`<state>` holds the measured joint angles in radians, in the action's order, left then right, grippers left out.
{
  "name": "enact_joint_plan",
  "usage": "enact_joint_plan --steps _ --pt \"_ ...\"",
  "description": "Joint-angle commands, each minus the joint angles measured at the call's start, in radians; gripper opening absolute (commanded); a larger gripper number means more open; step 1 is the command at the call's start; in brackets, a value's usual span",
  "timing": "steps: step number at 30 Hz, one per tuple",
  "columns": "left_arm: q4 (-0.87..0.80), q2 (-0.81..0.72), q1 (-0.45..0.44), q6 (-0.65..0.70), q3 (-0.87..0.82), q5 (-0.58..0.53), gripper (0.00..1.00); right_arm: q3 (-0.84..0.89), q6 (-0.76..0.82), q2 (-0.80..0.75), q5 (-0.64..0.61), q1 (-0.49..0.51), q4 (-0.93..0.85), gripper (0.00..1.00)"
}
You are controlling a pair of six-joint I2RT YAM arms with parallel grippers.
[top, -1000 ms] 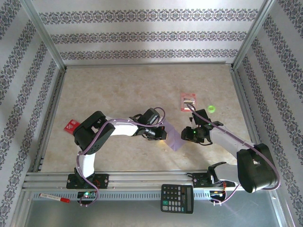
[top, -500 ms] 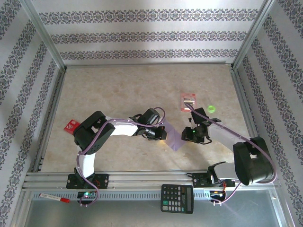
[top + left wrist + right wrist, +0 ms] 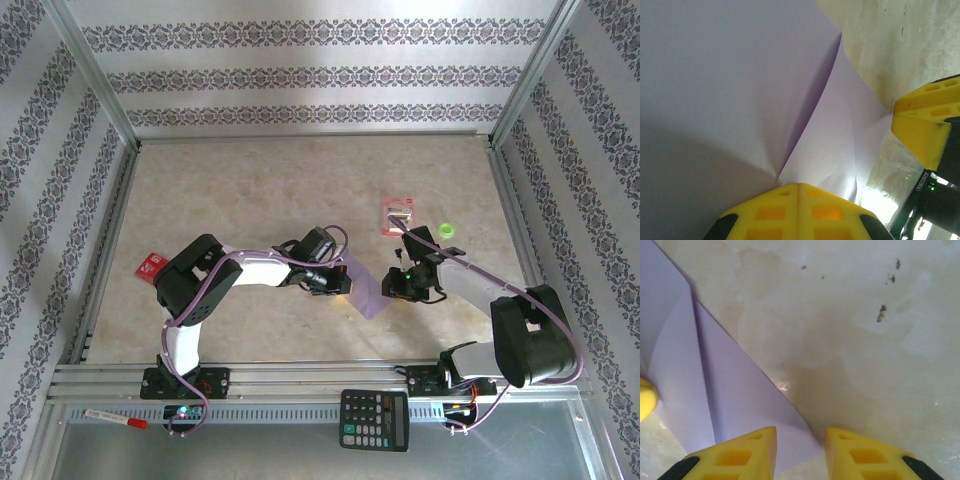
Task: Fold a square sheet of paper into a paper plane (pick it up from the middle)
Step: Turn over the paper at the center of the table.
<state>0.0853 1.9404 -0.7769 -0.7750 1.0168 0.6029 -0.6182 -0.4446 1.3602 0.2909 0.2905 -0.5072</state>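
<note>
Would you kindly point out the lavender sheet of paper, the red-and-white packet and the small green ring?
lavender sheet of paper (image 3: 369,293), top external view, on its bare middle.
red-and-white packet (image 3: 398,215), top external view, on its centre.
small green ring (image 3: 442,230), top external view, on its green band.

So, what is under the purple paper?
The beige table shows all around the paper. The spot beneath it is covered, so I cannot see it; nothing pokes out.

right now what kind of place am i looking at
Probably a robot test cell: a table boxed in by patterned panels, with the left arm and right arm bolted to an aluminium rail.
</note>
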Motion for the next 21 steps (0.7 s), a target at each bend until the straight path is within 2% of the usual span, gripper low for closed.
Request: enact_joint_plan --steps 1,8,21 --pt "0.019 0.012 0.012 0.021 0.002 0.023 0.0 -0.028 0.015 0.008 -0.055 0.004 -0.04 0.32" --pt "0.014 0.013 0.013 0.024 0.009 0.026 0.0 -0.046 0.027 0.008 -0.071 0.009 -0.056 0.35" --pt "0.017 0.016 0.021 0.026 0.013 0.032 0.0 -0.061 0.032 0.053 -0.032 0.026 -0.062 0.32"
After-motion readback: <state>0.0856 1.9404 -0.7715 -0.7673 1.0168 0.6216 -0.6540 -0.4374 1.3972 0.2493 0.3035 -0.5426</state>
